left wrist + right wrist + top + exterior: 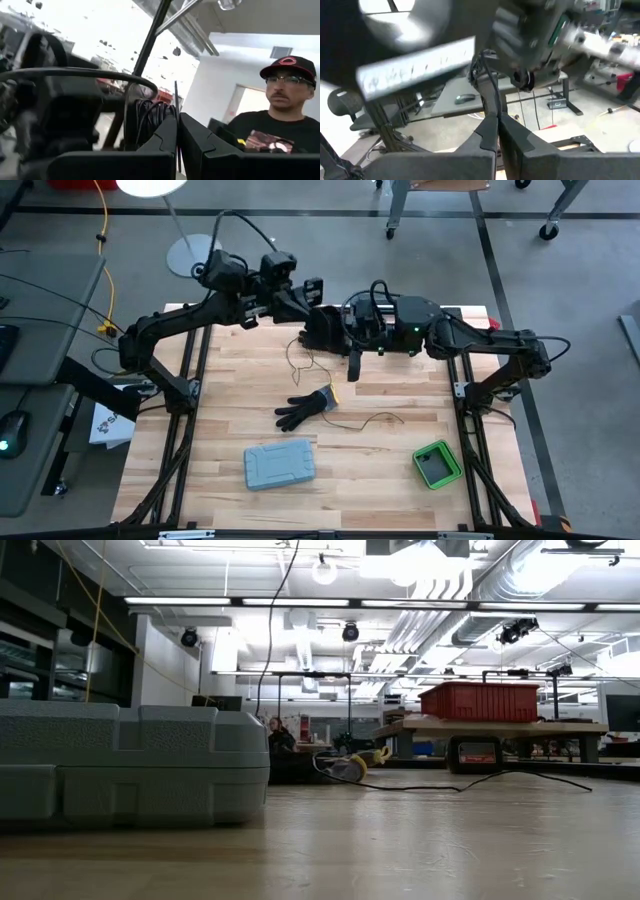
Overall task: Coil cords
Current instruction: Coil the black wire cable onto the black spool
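The cord is a thin dark wire. Part of it is gathered in small black loops (150,117) held up between my two grippers over the far middle of the table. A loose strand (300,360) hangs from there, and its tail (375,420) lies squiggled on the wood. My left gripper (303,314) and my right gripper (348,330) meet tip to tip above the table, both shut on the cord. In the low view only the hanging strand and the tail (510,780) on the table show. My left gripper pinches a thin strand (176,102) of the cord between its two shut fingers. The strand stands up out of the fingertips, and the black loops sit just beyond them, clear of the table. My right gripper pinches several dark strands (492,102) between its shut fingers, coming at them level from the table's right. The strands run on from the fingertips to a small bunch of loops (479,65), held clear of the table.
A black work glove with a yellow cuff (305,408) lies mid-table beside the wire's tail. A grey plastic case (280,465) lies near the front edge, a green box (437,464) at the front right. A person (280,115) shows in the left wrist view.
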Available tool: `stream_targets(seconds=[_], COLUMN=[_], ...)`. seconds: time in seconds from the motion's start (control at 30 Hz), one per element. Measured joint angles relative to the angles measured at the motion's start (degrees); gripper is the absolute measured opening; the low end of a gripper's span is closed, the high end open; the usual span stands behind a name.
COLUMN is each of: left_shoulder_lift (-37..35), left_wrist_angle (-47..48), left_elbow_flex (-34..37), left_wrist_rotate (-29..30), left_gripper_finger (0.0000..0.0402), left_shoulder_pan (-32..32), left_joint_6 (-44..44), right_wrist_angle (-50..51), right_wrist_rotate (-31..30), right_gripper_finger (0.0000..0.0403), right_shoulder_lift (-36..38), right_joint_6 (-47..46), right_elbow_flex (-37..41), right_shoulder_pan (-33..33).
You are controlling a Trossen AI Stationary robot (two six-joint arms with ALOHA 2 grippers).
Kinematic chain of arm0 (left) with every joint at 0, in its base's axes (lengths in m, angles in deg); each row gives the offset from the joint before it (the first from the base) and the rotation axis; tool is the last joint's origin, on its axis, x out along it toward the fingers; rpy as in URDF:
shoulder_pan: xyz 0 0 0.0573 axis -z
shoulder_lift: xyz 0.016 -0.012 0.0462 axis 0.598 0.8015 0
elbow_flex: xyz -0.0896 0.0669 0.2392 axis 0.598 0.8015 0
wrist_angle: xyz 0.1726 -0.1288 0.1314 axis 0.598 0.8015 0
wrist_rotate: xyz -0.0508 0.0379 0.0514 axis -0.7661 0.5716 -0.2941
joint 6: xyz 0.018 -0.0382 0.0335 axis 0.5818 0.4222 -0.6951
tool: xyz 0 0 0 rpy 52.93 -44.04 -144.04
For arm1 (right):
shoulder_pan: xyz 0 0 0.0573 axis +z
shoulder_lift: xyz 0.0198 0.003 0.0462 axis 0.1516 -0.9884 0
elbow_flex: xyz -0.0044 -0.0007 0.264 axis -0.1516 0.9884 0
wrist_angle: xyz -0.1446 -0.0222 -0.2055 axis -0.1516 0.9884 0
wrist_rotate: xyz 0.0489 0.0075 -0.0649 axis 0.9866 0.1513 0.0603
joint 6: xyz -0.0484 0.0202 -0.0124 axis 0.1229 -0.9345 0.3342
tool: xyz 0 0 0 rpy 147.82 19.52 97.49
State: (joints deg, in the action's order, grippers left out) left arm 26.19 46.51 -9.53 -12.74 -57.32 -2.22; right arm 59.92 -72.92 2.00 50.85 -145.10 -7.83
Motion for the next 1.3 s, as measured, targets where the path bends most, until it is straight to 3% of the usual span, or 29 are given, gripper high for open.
stream_targets(seconds=[0.27,0.53,0.7,1.1,1.2,1.3], left_shoulder_lift=[-0.87,-2.66,-3.19,-3.53,-3.72,-3.72], left_wrist_angle=[-6.73,-6.30,-6.02,-6.54,-6.65,-6.43], left_elbow_flex=[0.02,0.02,0.02,-0.09,-0.09,-0.09], left_wrist_rotate=[1.75,1.58,0.84,2.26,3.10,3.64], left_gripper_finger=[0.0000,0.0000,0.0000,0.0000,0.0000,0.0000], left_shoulder_pan=[-2.89,-7.95,-10.47,-11.32,-11.68,-11.82], left_joint_6=[2.02,1.34,1.32,-0.83,-2.20,-2.23], right_wrist_angle=[0.30,0.21,0.25,2.37,2.50,2.20], right_wrist_rotate=[-0.02,-0.58,-4.59,-10.58,-11.83,-17.63], right_gripper_finger=[0.0000,0.0000,0.0005,0.0144,0.0167,0.0176], right_shoulder_lift=[-1.13,-1.41,-1.42,-3.58,-5.50,-7.24], right_joint_6=[-0.28,-0.93,-1.96,-3.87,-2.26,0.32], right_elbow_flex=[-0.02,-0.10,-0.11,0.07,0.13,0.13], right_shoulder_pan=[0.68,0.64,0.66,-1.97,-2.41,-2.51])
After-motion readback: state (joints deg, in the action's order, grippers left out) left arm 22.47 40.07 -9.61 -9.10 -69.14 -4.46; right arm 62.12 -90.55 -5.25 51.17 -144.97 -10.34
